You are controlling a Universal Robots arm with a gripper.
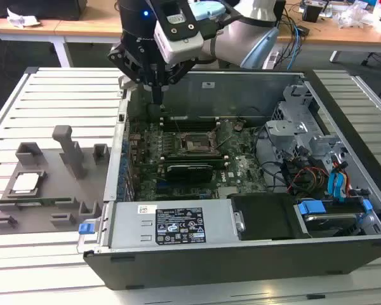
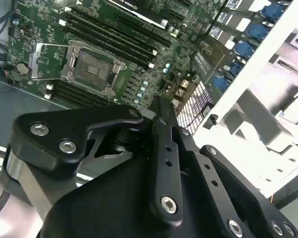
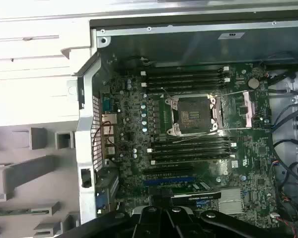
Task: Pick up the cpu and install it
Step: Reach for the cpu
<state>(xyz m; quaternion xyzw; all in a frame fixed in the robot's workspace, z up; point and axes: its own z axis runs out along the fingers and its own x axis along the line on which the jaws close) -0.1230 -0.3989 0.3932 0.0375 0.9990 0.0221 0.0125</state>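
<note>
I have the gripper (image 1: 157, 95) hanging over the back corner of the open computer case (image 1: 241, 257), on the exterior view's left side of it. Its fingers are pressed together with nothing between them, and they touch nothing.

In the second wrist view the gripper (image 2: 160, 106) shows as one black bar with its linkage spread to either side. Beyond it the motherboard's socket (image 2: 92, 64) stands with its metal frame swung up. The first wrist view looks straight down on that socket (image 3: 193, 115), with memory slots on both sides of it and the gripper (image 3: 161, 206) at the frame's edge.

The exterior view gives me the cpu (image 1: 25, 183): a small flat square with a pale silvery top. It lies flat in a recess of the grey fixture tray (image 1: 57, 190) on the slatted bench (image 1: 51, 95), outside the case and well apart from the gripper.
</note>
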